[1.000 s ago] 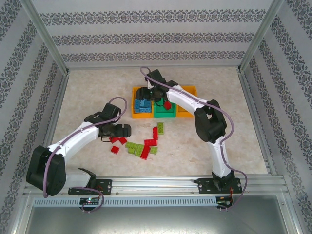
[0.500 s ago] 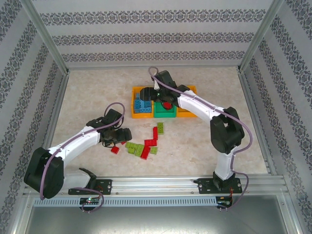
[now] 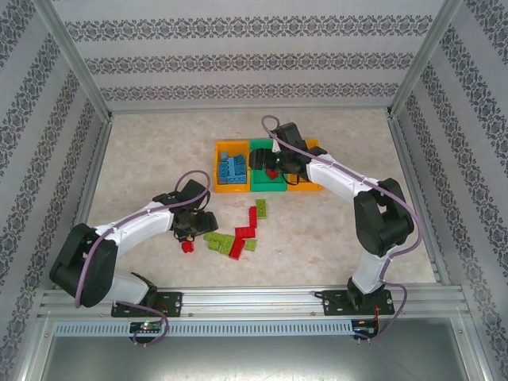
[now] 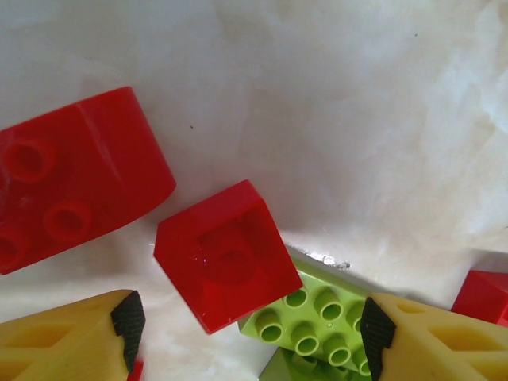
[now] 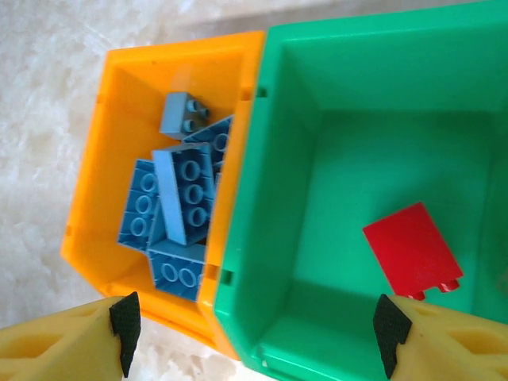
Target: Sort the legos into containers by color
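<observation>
Green plastic marks your landmark in the top view: the green bin (image 3: 266,184) sits in the middle of the row, with the left orange bin (image 3: 221,176) touching one side and the right orange bin (image 3: 311,184) the other. Your right gripper (image 3: 270,163) hangs over the green bin, above a red brick (image 3: 273,172) lying inside it. Blue bricks (image 3: 232,167) fill the left orange bin. The loose bricks (image 3: 232,240), red and light green, lie on the table (image 3: 143,151) nearer the arm bases than the green bin and a little to its left. Your left gripper (image 3: 194,226) is low at the far-left edge of that cluster, well apart from the green bin.

From the left wrist, the left gripper (image 4: 250,329) has its jaws spread, pinching nothing. A small red brick (image 4: 222,254) lies in the gap, overlapping a light green brick (image 4: 317,317); a rounded red brick (image 4: 71,178) lies just beside it.

From the right wrist, the right gripper (image 5: 256,327) is spread wide and empty over the green bin (image 5: 317,48). The red brick (image 5: 411,248) rests on the green bin's floor, and the blue bricks (image 5: 178,210) are piled in the orange bin (image 5: 95,198) touching the green bin.
</observation>
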